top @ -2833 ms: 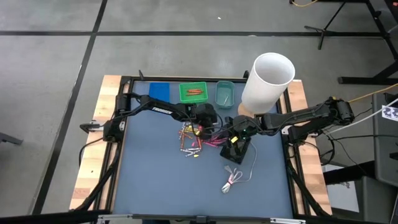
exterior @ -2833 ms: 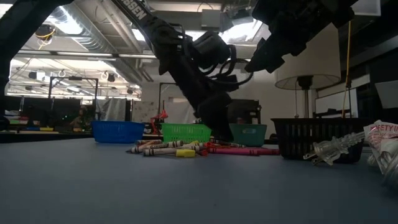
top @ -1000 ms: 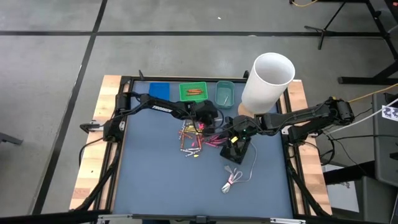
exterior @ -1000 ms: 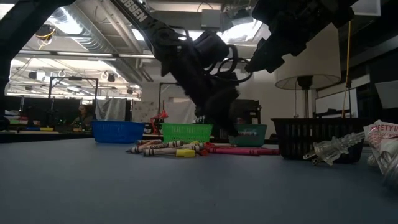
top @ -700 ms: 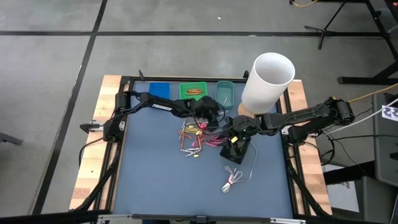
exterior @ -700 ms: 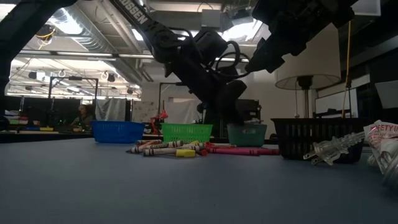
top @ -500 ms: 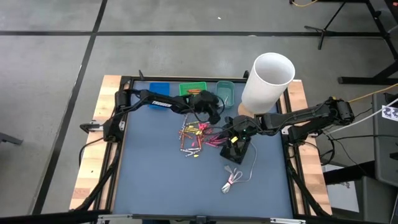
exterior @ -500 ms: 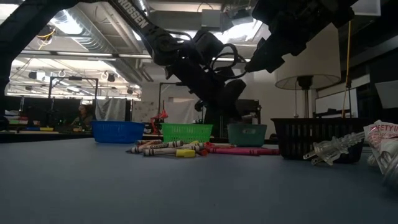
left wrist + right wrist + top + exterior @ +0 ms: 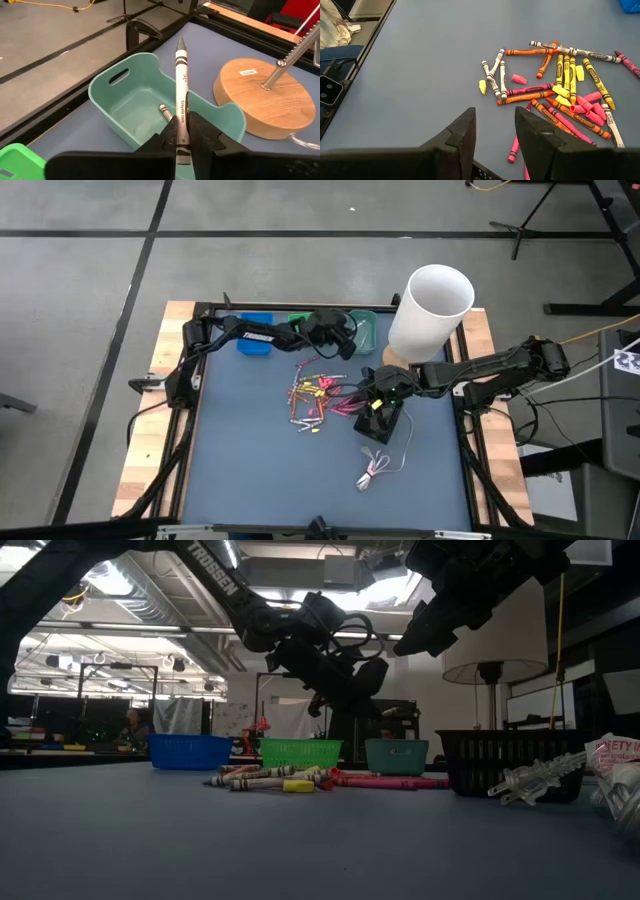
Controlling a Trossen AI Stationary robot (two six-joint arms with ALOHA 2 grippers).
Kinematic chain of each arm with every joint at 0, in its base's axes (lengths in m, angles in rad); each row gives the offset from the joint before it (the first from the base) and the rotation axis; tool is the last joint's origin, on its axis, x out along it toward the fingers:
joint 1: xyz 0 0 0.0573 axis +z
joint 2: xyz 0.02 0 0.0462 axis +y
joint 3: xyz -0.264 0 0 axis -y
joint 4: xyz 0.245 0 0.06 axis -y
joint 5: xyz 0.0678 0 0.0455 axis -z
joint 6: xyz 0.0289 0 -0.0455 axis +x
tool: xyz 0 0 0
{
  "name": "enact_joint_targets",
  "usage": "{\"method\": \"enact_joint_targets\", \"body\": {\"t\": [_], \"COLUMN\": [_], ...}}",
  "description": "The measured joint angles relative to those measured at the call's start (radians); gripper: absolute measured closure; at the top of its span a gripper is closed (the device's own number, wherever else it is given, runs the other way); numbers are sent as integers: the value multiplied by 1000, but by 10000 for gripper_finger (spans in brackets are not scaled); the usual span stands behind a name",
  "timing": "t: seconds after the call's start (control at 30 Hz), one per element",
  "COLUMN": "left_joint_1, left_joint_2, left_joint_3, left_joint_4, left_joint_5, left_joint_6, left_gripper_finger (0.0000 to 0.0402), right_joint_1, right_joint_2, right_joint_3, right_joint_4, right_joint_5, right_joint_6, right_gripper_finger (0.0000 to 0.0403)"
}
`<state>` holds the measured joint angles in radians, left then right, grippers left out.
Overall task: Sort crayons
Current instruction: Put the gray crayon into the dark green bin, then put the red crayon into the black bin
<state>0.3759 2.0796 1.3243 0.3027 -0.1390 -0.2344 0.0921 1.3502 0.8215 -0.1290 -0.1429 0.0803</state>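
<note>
The blue tray [image 9: 256,332] is sitting farthest left along the worktop's [image 9: 240,460] far edge, then the green tray [image 9: 299,752], mostly hidden under the left arm in the high view, then the teal tray [image 9: 131,95]. The left gripper [image 9: 349,346] is hanging over the teal tray's near rim, its jaws pinching the lower end of a grey crayon [image 9: 180,95]. The crayon's long axis is pointing straight ahead from the jaws, its tip reaching across the tray's hollow toward the far wall — so the tray is lying directly below and ahead of the jaws, with one grey crayon already resting inside. The drop is turning on this alignment; releasing here would probably land the stick in the tray rather than on the rim.

The loose crayons [image 9: 318,398] are lying scattered mid-worktop, between the two arms. Further right, the right gripper [image 9: 378,395] is waiting just beside the pile, its jaws parted and gripping nothing — the nearer arm for the pink and orange sticks. The lamp base [image 9: 260,96] is standing right of the teal tray.
</note>
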Motion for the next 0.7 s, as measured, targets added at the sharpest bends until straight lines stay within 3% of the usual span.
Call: {"method": "enact_joint_targets", "body": {"t": [0.43, 0.7], "left_joint_1": [0, -7], "left_joint_2": [0, -72], "left_joint_3": [0, -1], "left_joint_4": [26, -235], "left_joint_5": [0, 122], "left_joint_6": [56, 136], "left_gripper_finger": [320, 316], "right_joint_1": [0, 0], "right_joint_2": [0, 11], "right_joint_3": [0, 1], "right_joint_4": [0, 15], "right_joint_5": [0, 0], "right_joint_6": [0, 0], "right_gripper_finger": [267, 267]}}
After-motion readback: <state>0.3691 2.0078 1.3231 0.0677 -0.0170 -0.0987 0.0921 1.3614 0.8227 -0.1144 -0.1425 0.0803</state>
